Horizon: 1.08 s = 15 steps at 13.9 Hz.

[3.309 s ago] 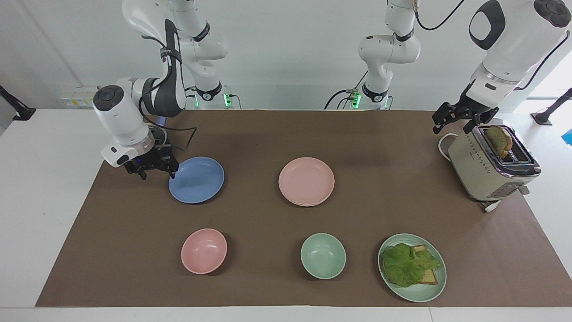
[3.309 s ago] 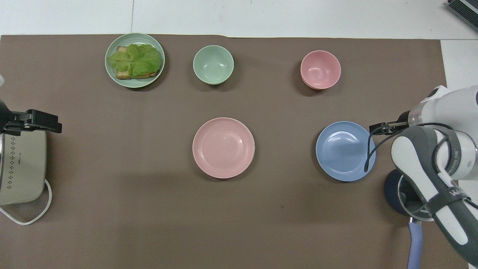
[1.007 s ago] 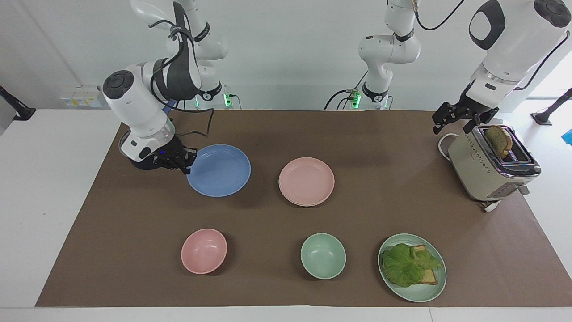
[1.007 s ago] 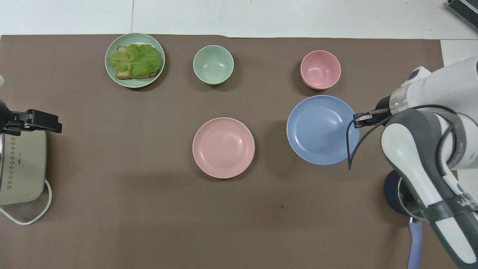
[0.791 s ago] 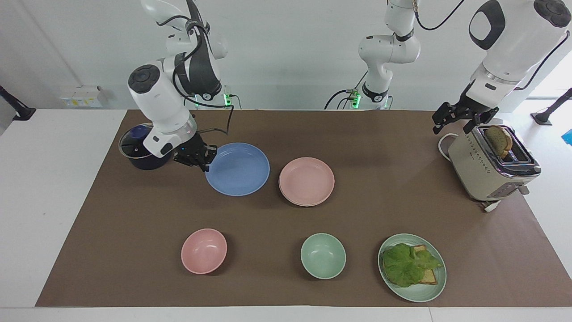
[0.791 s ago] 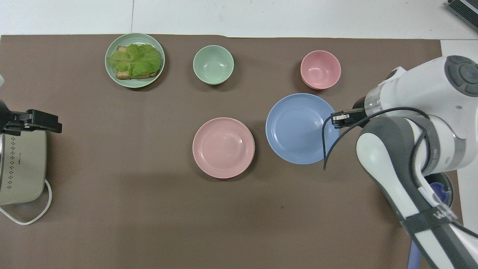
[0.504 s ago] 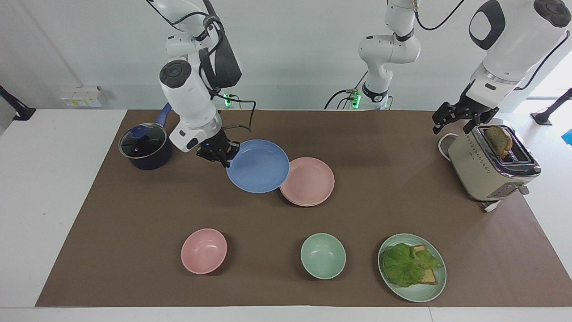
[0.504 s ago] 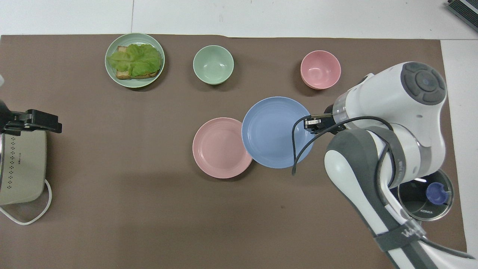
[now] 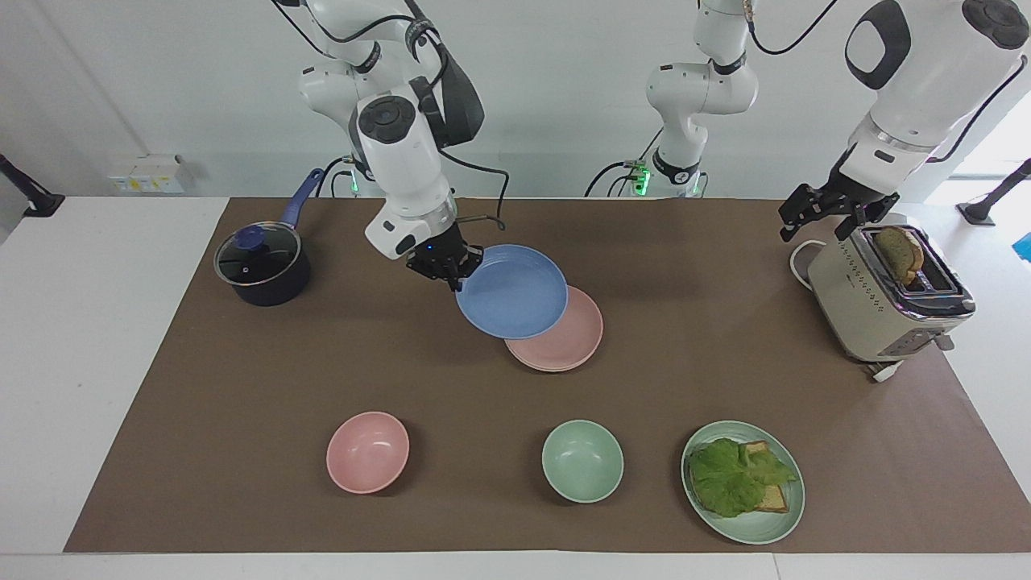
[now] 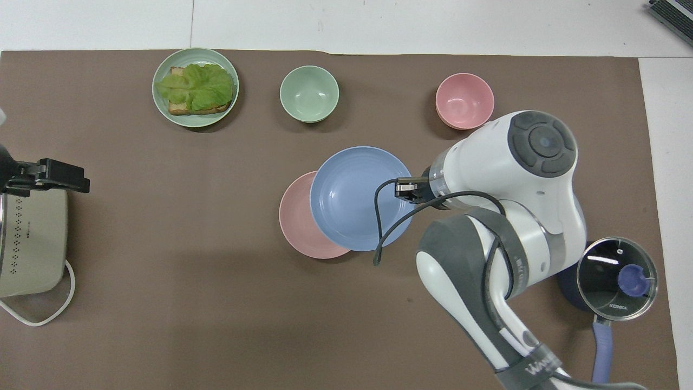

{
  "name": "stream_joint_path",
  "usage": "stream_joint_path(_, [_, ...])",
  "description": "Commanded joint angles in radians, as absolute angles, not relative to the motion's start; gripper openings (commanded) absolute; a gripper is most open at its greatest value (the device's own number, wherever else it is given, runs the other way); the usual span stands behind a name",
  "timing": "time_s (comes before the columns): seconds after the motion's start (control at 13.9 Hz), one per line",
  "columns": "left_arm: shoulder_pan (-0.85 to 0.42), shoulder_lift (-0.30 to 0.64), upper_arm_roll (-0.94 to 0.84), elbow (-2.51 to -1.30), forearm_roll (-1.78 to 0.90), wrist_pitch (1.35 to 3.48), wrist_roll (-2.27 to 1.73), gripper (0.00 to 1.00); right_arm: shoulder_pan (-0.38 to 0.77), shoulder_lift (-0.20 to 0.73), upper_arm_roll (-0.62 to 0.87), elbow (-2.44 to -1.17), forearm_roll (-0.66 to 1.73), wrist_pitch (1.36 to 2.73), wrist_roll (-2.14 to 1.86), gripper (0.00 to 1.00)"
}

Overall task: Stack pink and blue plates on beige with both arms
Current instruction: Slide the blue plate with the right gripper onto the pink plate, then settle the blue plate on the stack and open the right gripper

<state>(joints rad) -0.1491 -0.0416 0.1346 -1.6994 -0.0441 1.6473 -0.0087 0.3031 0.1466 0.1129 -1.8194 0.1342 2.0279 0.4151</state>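
Since half a second ago the right gripper (image 9: 456,268), clamped on the rim of the blue plate (image 9: 513,292), has carried it further toward the left arm's end of the table; the plate, held in the air and slightly tilted, now covers much of the pink plate (image 9: 564,342) in the facing view, where before it overlapped only its edge. The pink plate has not moved: it lies flat on the brown mat (image 9: 242,419) at mid-table, and a thin pale edge shows under its rim, though whether that is the beige plate cannot be told. The left gripper (image 9: 817,211) hangs with its fingers apart over the toaster (image 9: 874,302), as in all earlier frames; that arm waits. Taking the pink plate as landmark: the toaster, with a slice of bread (image 9: 900,252) in its slot, stands toward the left arm's end of the table; the lidded dark pot (image 9: 259,263) stands toward the right arm's end. Farther from the robots than the pink plate sit an empty pink bowl (image 9: 367,452), an empty green bowl (image 9: 581,461), and a green plate (image 9: 777,528) bearing toast topped with lettuce (image 9: 733,477).
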Motion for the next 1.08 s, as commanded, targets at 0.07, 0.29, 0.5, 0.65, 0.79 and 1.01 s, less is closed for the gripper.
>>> stream_joint_path(0.07, [-0.143,-0.048,0.129,-1.697,-0.026,1.634,0.0,1.0,0.351,0.192,0.115,-1.819,0.153,2.086,0.48,0.0])
stream_joint_path(0.29, [-0.143,-0.048,0.129,-1.697,-0.026,1.635,0.0,1.0,0.387,0.235,0.117,-1.83,0.155,2.129,0.48,0.0])
stream_joint_path(0.5, [-0.143,-0.048,0.129,-1.697,-0.026,1.635,-0.002,1.0,0.405,0.267,0.117,-1.856,0.153,2.163,0.469,0.0])
stream_joint_path(0.65, [-0.143,-0.048,0.129,-1.697,-0.026,1.634,0.0,1.0,0.417,0.293,0.117,-1.867,0.153,2.198,0.466,0.0])
stream_joint_path(0.79, [-0.143,-0.048,0.129,-1.697,-0.026,1.634,-0.002,1.0,0.416,0.308,0.117,-1.876,0.153,2.22,0.434,0.0])
stream_joint_path(1.01, [-0.143,-0.048,0.129,-1.697,-0.026,1.634,-0.002,1.0,0.403,0.307,0.115,-1.896,0.155,2.22,0.408,0.0])
